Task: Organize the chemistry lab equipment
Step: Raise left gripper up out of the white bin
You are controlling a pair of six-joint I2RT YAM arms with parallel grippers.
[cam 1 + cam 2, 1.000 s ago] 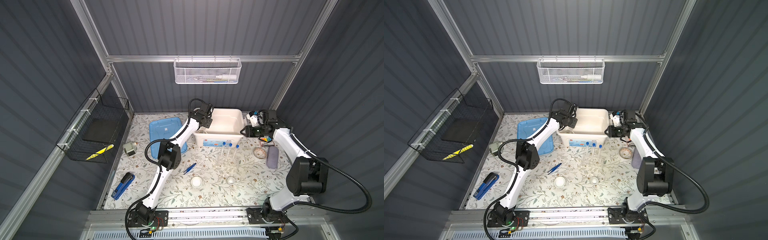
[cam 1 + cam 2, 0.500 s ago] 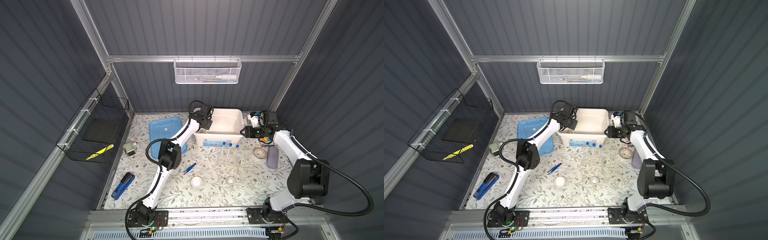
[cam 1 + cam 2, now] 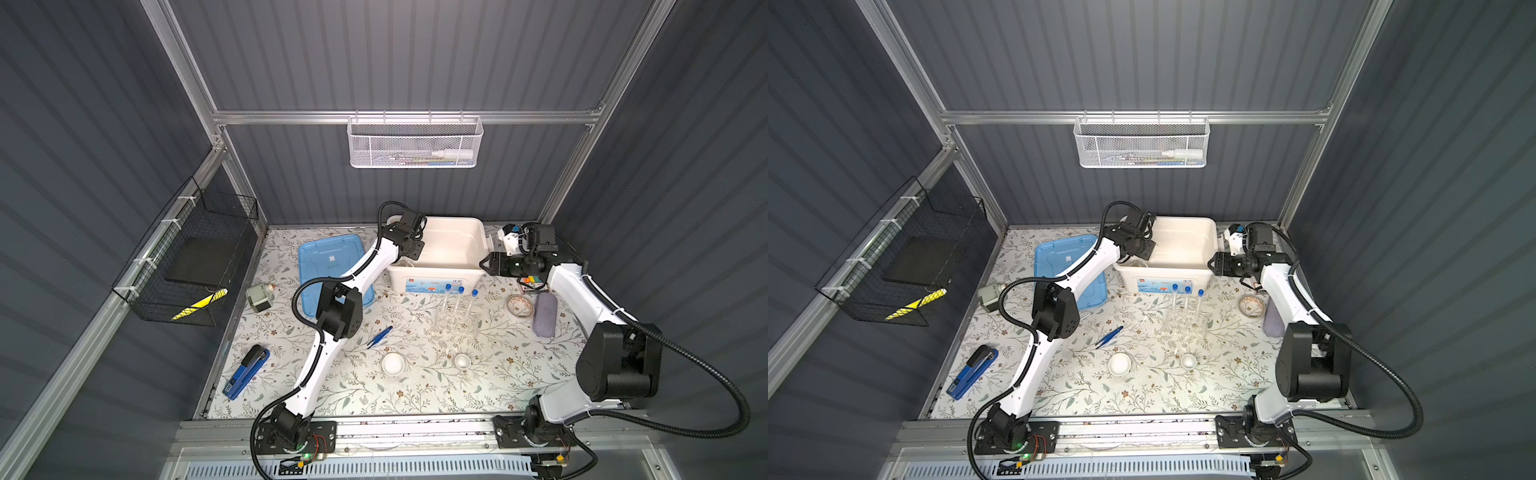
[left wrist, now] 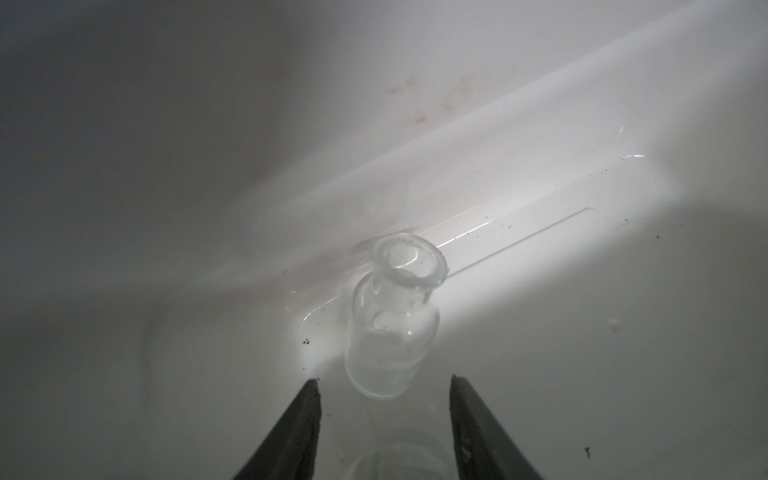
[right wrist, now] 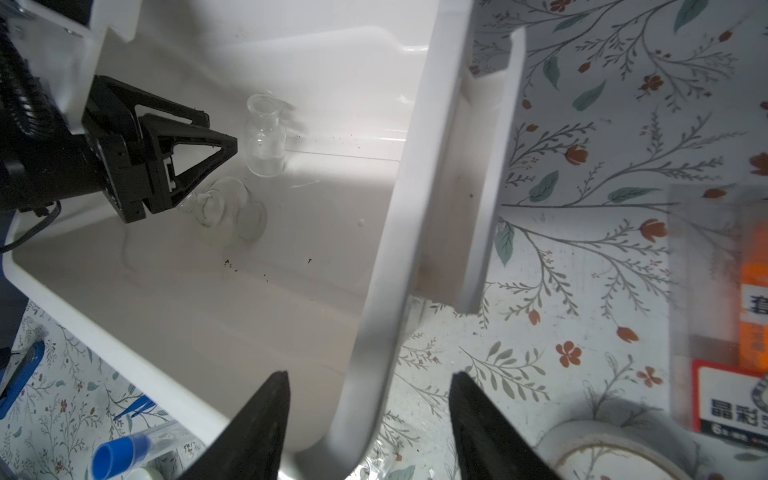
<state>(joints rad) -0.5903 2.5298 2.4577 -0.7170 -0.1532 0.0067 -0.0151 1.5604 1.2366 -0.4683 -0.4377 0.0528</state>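
Observation:
A small clear glass flask stands upright on the floor of the white bin. Just short of it my left gripper is open, its fingers not touching the glass. A second flask lies on its side under that gripper. My right gripper is open astride the bin's right rim, not touching it. On the table, blue-capped test tubes stand in the clear rack. Blue tweezers and two white dishes lie nearer the front.
A blue lid lies left of the bin under the left arm. A grey motor and a blue stapler sit at the left. A patterned bowl, a grey case and an orange box crowd the right.
Both grippers have opened wider. The left one has let go of the upright flask inside the bin. Neither arm has shifted much.

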